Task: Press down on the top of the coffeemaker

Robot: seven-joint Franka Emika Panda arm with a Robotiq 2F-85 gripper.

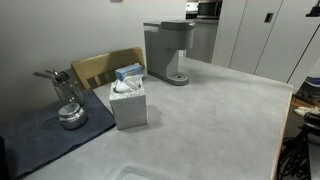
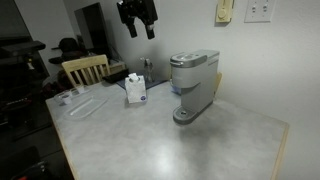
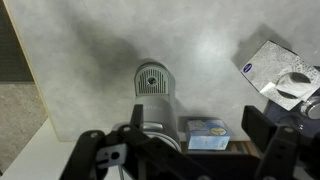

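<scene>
Nearest, bare grey surface [image 2: 150, 140]. Next the coffeemaker [image 2: 192, 85], upright on it, round drip tray at the base, grey flat top untouched. Behind and off to one side, near but apart, a tissue box [image 2: 135, 88]. Beyond that, a wooden chair [image 2: 85, 68] at the surface's edge. Highest, the tool [image 2: 140, 32] hangs well above everything, fingers spread wide, holding nothing. Wrist view looks down onto the coffeemaker's top.
</scene>
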